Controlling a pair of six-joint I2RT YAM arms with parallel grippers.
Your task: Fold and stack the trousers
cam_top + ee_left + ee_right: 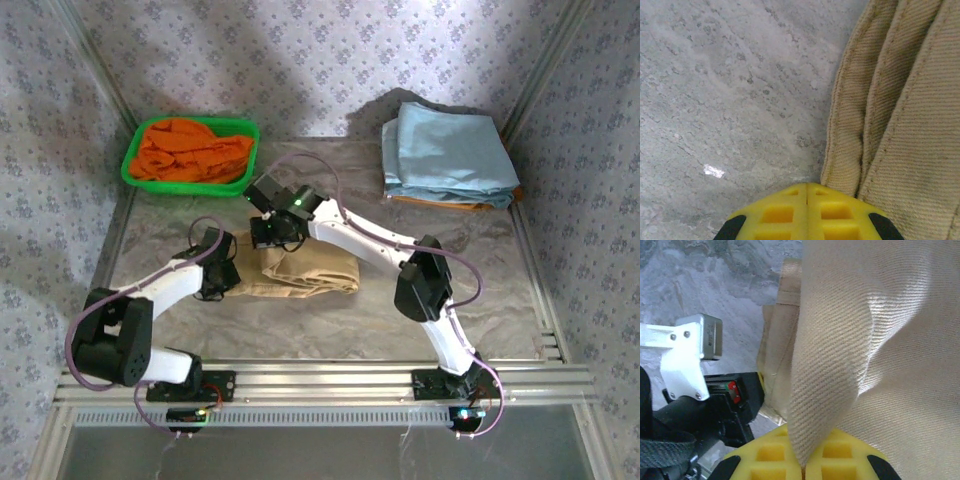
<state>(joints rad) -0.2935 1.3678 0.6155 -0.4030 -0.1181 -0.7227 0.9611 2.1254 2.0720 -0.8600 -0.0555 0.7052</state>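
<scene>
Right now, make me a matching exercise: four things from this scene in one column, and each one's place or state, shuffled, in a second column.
Column one:
1. tan khaki cloth trousers
2. bright orange crumpled garment
3. light blue folded garments
4. right gripper

Column two:
A. in the green plastic basket, far left
B. shut on a fold of tan cloth
C. stacked at the far right of the grey table
D. folded at mid-table

Pairs: 1-D, 2-A, 3-C, 4-B.
</scene>
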